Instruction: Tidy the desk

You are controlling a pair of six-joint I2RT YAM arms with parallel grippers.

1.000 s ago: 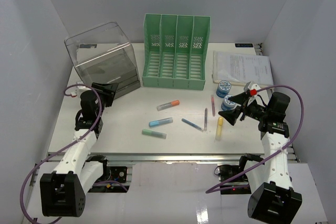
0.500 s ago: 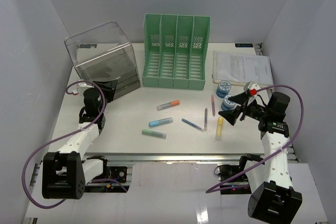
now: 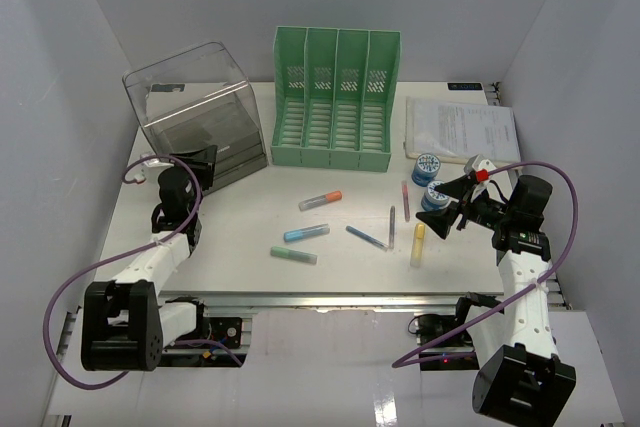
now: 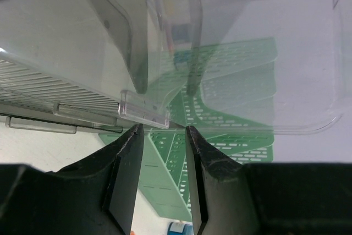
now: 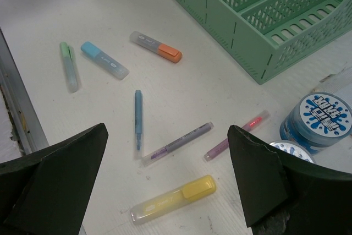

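white desk (image 3: pixel 240 222) with a silver rail along its near edge fills the scene. left gripper (image 4: pixel 164 136), fingers a narrow gap apart and holding nothing, sits at the clear drawer box (image 3: pixel 195 112). right gripper (image 5: pixel 168 136) hangs wide open near a yellow highlighter (image 5: pixel 175 198).

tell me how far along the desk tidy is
Done: nothing visibly. The yellow highlighter, orange-capped marker and blue pen lie loose on the desk. In hand: the left pincer is open at the clear drawer box tab; the right pincer hovers open, holding nothing. Left: putting away these, the papers and blue tubs.
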